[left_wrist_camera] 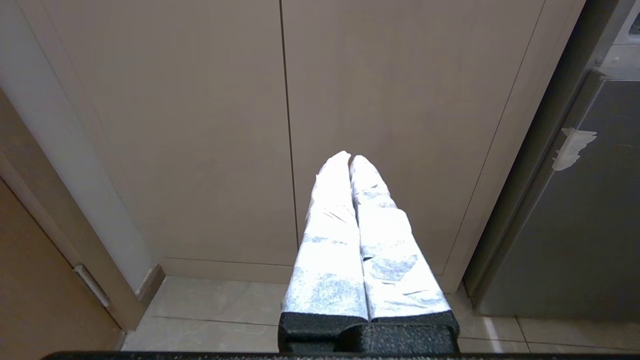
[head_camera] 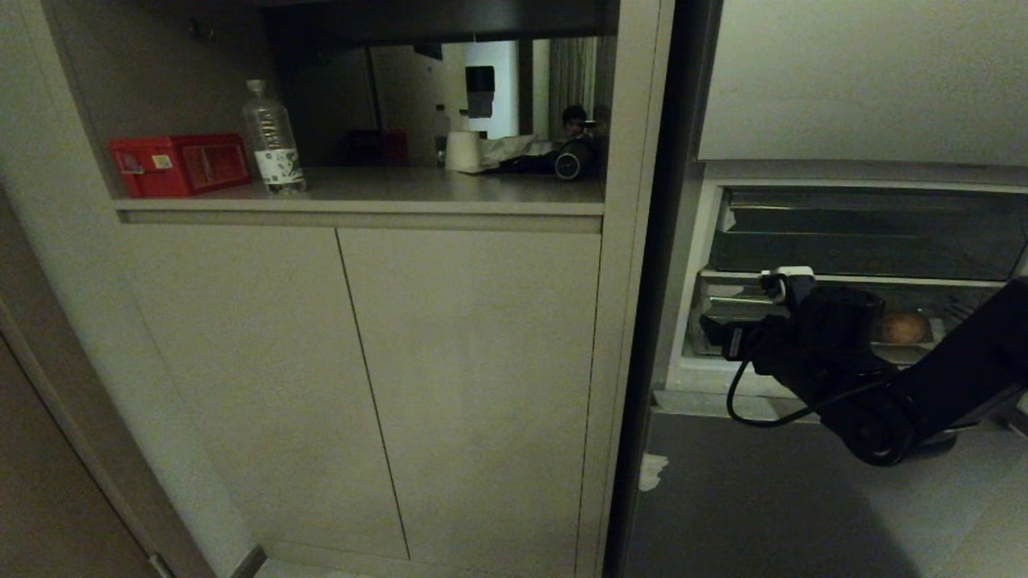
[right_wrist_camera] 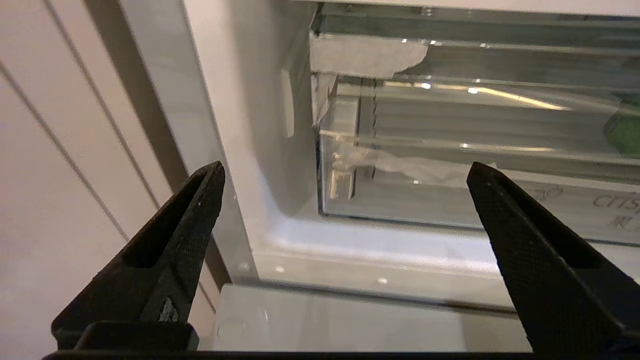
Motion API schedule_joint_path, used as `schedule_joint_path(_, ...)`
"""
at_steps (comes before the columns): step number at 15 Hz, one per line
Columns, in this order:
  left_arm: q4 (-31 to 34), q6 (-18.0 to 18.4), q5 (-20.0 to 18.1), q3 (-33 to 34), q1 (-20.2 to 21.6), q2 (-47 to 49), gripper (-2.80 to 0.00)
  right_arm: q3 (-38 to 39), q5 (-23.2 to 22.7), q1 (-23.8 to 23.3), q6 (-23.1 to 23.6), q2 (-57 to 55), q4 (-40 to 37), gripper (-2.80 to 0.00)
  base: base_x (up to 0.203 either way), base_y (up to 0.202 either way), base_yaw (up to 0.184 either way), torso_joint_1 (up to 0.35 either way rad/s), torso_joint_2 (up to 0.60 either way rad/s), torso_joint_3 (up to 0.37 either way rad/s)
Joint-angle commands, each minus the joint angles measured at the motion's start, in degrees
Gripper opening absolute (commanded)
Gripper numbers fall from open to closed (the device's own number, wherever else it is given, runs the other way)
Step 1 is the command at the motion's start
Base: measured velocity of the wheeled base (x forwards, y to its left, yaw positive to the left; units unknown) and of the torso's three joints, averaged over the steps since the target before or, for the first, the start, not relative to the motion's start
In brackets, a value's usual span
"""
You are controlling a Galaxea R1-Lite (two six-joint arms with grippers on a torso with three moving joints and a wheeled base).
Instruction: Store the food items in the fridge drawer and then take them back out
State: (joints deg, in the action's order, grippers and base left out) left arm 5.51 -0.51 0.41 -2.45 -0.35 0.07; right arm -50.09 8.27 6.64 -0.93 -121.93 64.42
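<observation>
Fridge drawer: one tan item.

Dim room: beige cabinet doors under a shelf, pale tiled floor below.

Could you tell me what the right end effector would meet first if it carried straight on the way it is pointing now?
Most likely the front wall of the clear plastic fridge drawer, near its taped corner. The right end effector is open and empty, aimed at that wall; depth is hard to judge, so this is an estimate.
</observation>
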Motion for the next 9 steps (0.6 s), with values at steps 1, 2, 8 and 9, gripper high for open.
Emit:
schedule_joint_path(1, 0.0, 0.0, 0.0, 0.0, -0.1, 0.0, -2.8, -1.4, 0.1, 0.1, 0.0, -1.4, 0.4, 0.0, 0.0, 0.0, 0.0, 0.0, 0.0, 0.0)
schedule_joint_path(2, 0.0, 0.0, 0.0, 0.0, 0.0, 0.0, -2.8, -1.9, 0.1, 0.4, -0.2, -2.0, 0.4, 0.0, 0.0, 0.0, 0.0, 0.0, 0.0, 0.0)
schedule_joint_path(8, 0.0, 0.0, 0.0, 0.0, 0.0, 0.0, -2.8, -5.1, 0.2, 0.4, -1.4, -4.5, 0.4, 0.0, 0.0, 0.0, 0.0, 0.0, 0.0, 0.0)
schedule_joint_path(9, 0.0, 0.0, 0.0, 0.0, 0.0, 0.0, -2.8, -5.3, 0.2, 0.4, -2.0, -4.8, 0.4, 0.0, 0.0, 0.0, 0.0, 0.0, 0.0, 0.0)
